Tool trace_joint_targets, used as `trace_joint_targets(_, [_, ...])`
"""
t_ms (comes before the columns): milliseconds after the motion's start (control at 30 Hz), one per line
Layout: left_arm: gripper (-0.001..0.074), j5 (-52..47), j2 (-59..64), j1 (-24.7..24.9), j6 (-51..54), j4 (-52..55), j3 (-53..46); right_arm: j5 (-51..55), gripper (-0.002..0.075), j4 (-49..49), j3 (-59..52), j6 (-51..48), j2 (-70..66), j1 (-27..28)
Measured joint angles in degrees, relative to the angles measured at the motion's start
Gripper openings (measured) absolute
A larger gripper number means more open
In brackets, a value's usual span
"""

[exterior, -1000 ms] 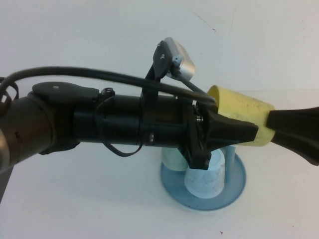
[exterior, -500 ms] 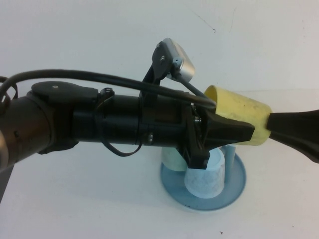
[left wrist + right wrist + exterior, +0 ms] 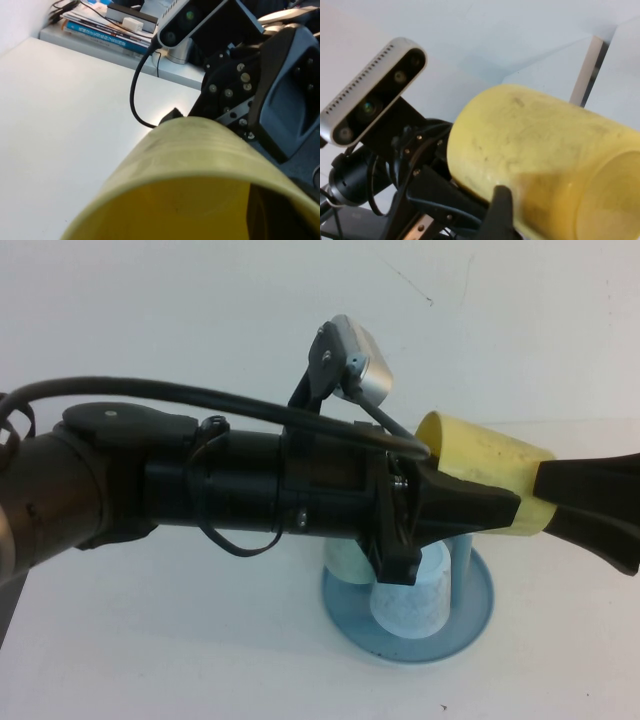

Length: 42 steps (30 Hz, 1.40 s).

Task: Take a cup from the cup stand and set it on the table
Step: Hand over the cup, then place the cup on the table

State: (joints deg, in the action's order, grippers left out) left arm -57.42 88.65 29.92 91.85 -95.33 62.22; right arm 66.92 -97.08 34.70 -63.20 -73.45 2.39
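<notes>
Above the cup stand (image 3: 475, 615), the yellow cup (image 3: 490, 465) lies on its side in the air, clear of the pegs and well off the table (image 3: 200, 640). Both hands meet at it. The left hand (image 3: 480, 505) reaches in from the stand's left, with one finger lying along the cup's near side; its second finger is hidden, so I cannot tell how it is set. The right hand (image 3: 550, 502) comes in from the stand's right and its dark fingers are open at the cup's end, so the left hand appears to hold the cup.

In my judgement the first half of the task is done: the cup is off the stand. What is left is to carry it aside from the stand, turn it upright, lower it onto bare table and let go. Which hand will carry it on cannot be read from here.

A light blue cup (image 3: 408, 602) and a mint green cup (image 3: 347, 562) sit on the stand.

No brand, label or readable writing shows on the cup, the stand or the hands; the stacked books (image 3: 102, 35) in the left wrist view are too small to read.
</notes>
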Motion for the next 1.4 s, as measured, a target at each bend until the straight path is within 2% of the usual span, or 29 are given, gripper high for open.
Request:
trace_joint_targets(167, [0.0019,4.7,-4.5,0.0,-4.0,6.5,0.0,0.0,0.0662,0.0,0.0,0.0,0.0,0.0])
trace_joint_targets(333, [0.0019,13.5,-13.2,0.0,-20.6,27.8,0.0,0.0,0.0663,0.0,0.0,0.0,0.0,0.0])
trace_joint_targets(433, [0.0019,14.2,-17.2,0.0,-33.4,41.4,0.2,0.0,0.0664,0.0,0.0,0.1,0.0,0.0])
trace_joint_targets(533, [0.0018,9.4,-19.0,0.0,-51.7,59.0,2.3,0.0,0.0664,2.9,0.0,0.1,0.0,0.0])
trace_joint_targets(667, [0.0018,-0.3,-18.0,0.5,-68.3,77.8,5.7,0.0,0.0664,9.6,0.0,0.1,0.0,0.0])
trace_joint_targets(767, [0.0018,-6.4,-14.6,0.5,-75.9,88.1,7.5,0.0,0.0663,14.5,0.0,0.2,0.0,0.0])
trace_joint_targets(867, [0.0018,-9.1,-9.7,0.5,-78.5,92.8,7.9,0.0,0.0647,17.8,0.0,0.2,0.0,0.0])
trace_joint_targets(1000, [0.0018,-9.3,-2.6,0.5,-78.7,94.6,8.1,0.0,0.0539,19.7,0.0,0.1,0.0,0.0])
trace_joint_targets(1067, [0.0018,-8.6,2.1,0.5,-78.9,96.0,8.1,0.0,0.0417,19.8,0.0,-0.4,0.0,0.0])
trace_joint_targets(1200, [0.0018,-6.4,8.0,0.6,-79.2,97.7,8.1,0.1,0.0222,19.9,0.0,-1.7,0.0,0.0])
trace_joint_targets(1300, [0.0018,-3.1,11.5,0.6,-80.0,98.1,8.1,0.1,0.0125,20.0,0.0,-1.8,0.0,0.0])
trace_joint_targets(1400, [0.0018,1.2,13.2,0.6,-80.4,97.9,8.1,0.2,0.0078,20.0,0.0,-1.9,0.0,0.0])
